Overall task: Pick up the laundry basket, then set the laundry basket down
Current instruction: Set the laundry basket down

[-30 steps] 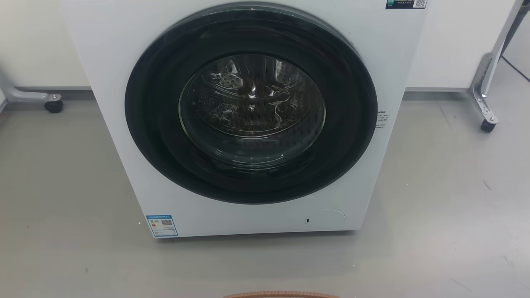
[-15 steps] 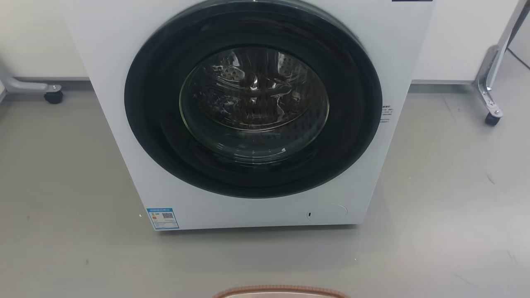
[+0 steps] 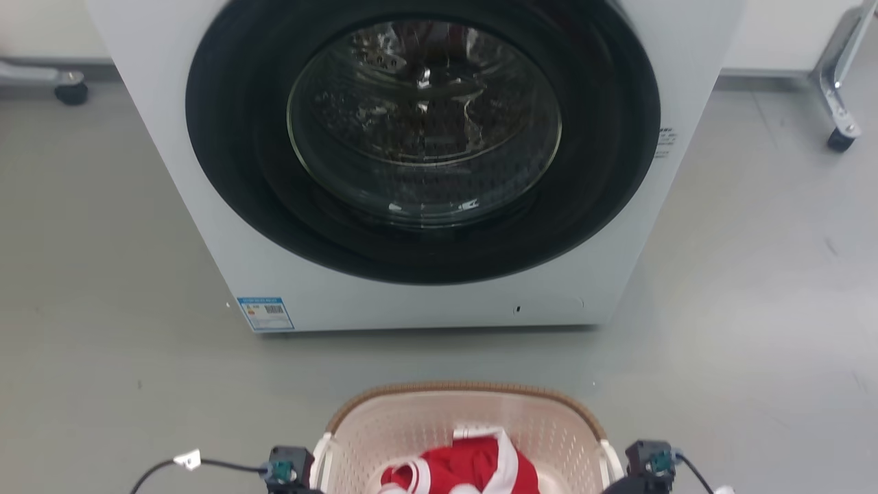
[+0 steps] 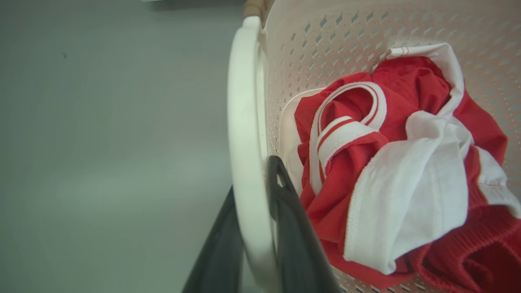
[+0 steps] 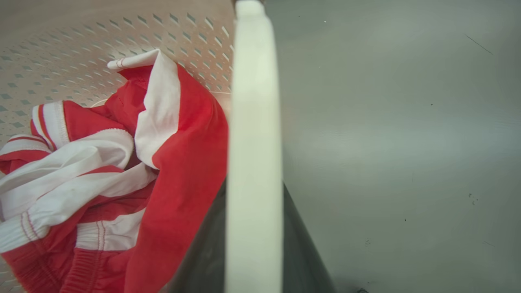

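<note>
Grey floor (image 3: 103,274) surrounds a white front-loading washing machine (image 3: 411,309). The head camera has tipped down since a moment ago, revealing the cream perforated plastic laundry basket (image 3: 411,425), brown-rimmed, just before the washer.

In the left wrist view, the left gripper (image 4: 252,179) clamps one white side handle (image 4: 242,101) beside red-and-white clothes (image 4: 407,162).

In the right wrist view, the right gripper (image 5: 254,187) pinches the opposite white handle (image 5: 252,101). The robot is probably moving the basket at a steady height.

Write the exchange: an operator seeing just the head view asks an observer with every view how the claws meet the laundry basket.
Operator: Is the left claw on the laundry basket?
Observer: Yes. The left claw has one dark finger on either side of the white left handle.
Operator: And the right one?
Observer: The right claw straddles the right handle the same way, with its fingers close against it.
</note>
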